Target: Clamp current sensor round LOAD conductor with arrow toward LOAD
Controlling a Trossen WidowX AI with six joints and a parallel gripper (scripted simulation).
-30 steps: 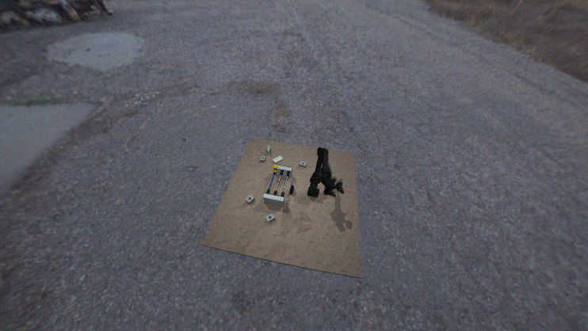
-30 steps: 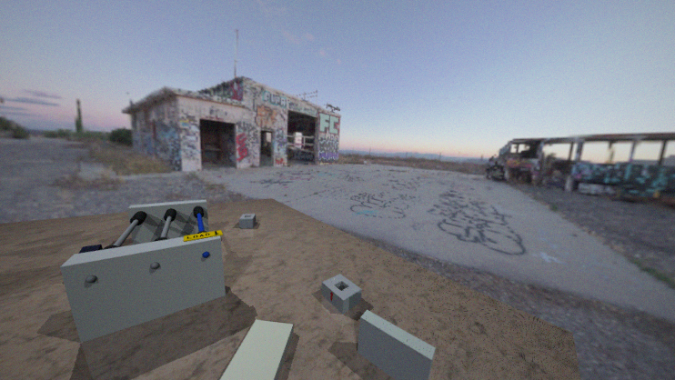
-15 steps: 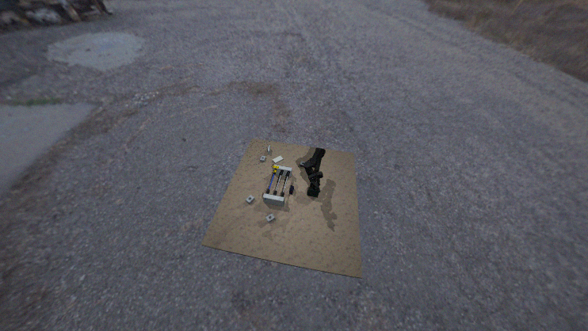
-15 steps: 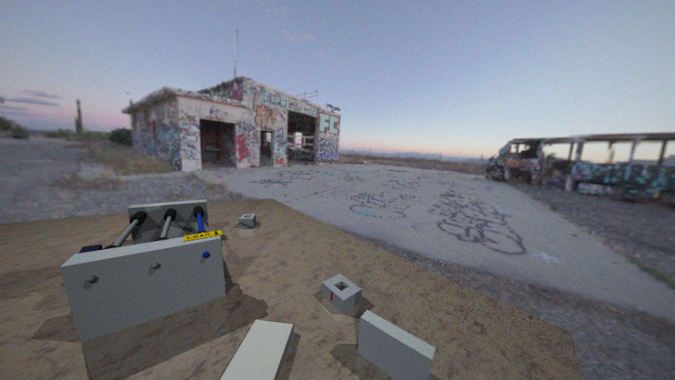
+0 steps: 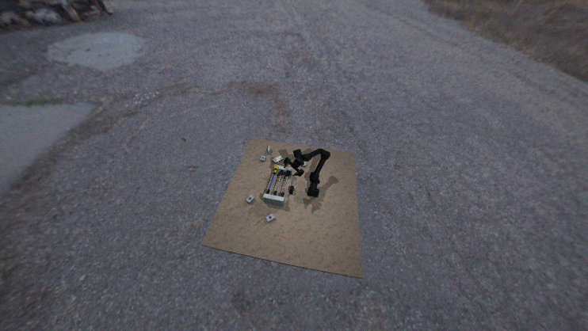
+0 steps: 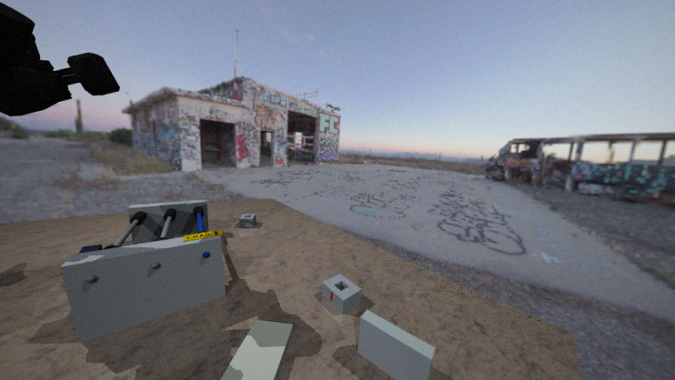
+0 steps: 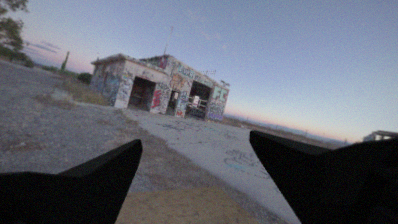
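A rack with pale end walls (image 5: 273, 199) (image 6: 151, 292) holds three conductors. The blue conductor (image 5: 271, 183) (image 6: 200, 223) runs by the yellow LOAD marker (image 5: 275, 167) (image 6: 203, 235), which has a black arrow. A small dark blue object (image 5: 291, 189) (image 6: 90, 248), seemingly the open sensor, stands beside the rack on the arm's side; its arrow cannot be made out. My gripper (image 5: 290, 169) (image 7: 197, 140) is wide open and empty, above the table near the rack's LOAD-marker end. In the exterior view only part of it shows, high at the left edge.
Grey blocks with square holes (image 5: 250, 199) (image 5: 269, 218) (image 5: 262, 158) (image 6: 246, 220) (image 6: 340, 297) stand around the rack; one has a red mark. A flat pale slab (image 5: 278, 158) (image 6: 259, 351) and an upright slab (image 5: 269, 148) (image 6: 394, 345) are beyond the marker end.
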